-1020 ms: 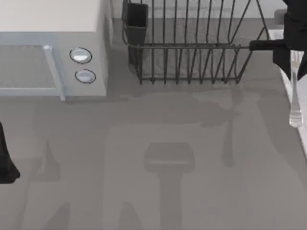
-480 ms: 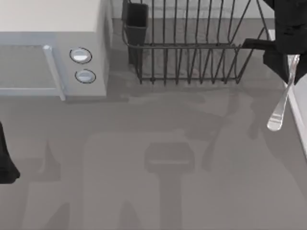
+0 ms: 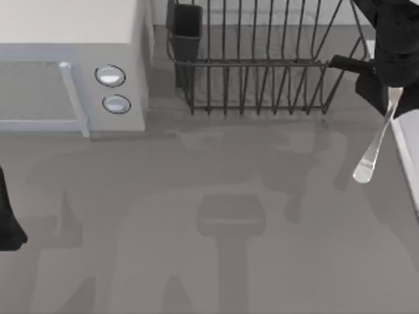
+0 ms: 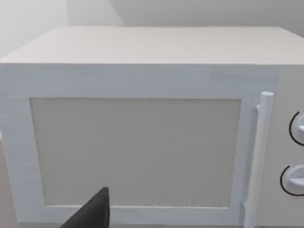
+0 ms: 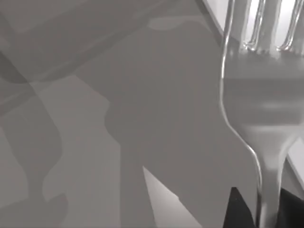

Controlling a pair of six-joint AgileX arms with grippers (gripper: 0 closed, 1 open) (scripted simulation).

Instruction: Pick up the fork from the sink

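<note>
A: Silver fork (image 3: pixel 374 145) hangs from the right gripper (image 3: pixel 391 91), clamped near its tines, clear above the sink (image 3: pixel 407 140) rim at the table's three o'clock.
B: Axis?
A: Handle trails toward seven o'clock. Left gripper (image 3: pixel 8 219) parked at nine.

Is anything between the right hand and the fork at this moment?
Nothing visible. The right hand already holds the fork, which hangs over the counter beside the sink rim. The dish rack stands apart. The left hand sits parked at the table's left edge.
</note>
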